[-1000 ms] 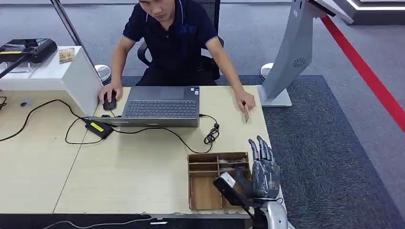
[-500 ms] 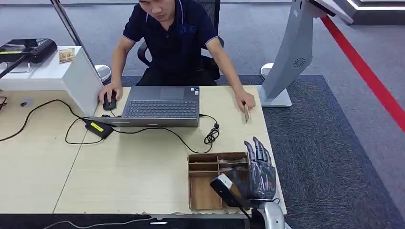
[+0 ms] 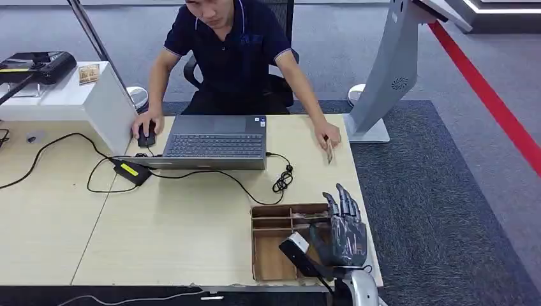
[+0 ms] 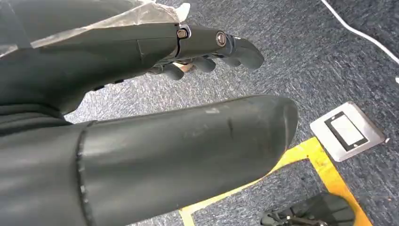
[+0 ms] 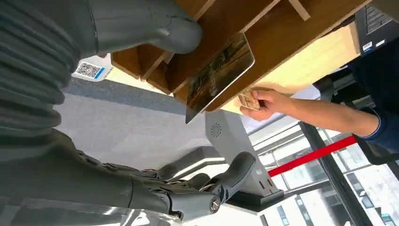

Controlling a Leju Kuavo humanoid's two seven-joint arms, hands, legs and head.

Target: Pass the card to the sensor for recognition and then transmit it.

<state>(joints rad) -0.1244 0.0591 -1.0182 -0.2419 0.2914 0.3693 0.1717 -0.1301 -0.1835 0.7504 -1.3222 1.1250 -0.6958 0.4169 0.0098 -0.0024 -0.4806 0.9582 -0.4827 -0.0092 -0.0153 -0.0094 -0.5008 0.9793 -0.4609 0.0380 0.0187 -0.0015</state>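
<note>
Over the compartmented brown wooden tray (image 3: 274, 220) at the desk's near right corner, the right hand (image 3: 344, 226) hovers, fingers spread wide, holding nothing; right wrist view shows a picture-printed card (image 5: 220, 74) leaning there, plus a QR sticker (image 5: 88, 70); left hand (image 4: 207, 47) hangs loosely curled above carpet, empty

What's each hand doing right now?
Left hand: fingers curled, holding nothing, over the floor.
Right hand: open beside the wooden tray, card not gripped.

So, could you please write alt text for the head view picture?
The robot's right hand, fingers spread, is over a wooden divided tray at the desk's near edge. Across the desk, a seated person uses a laptop and holds a card.
</note>
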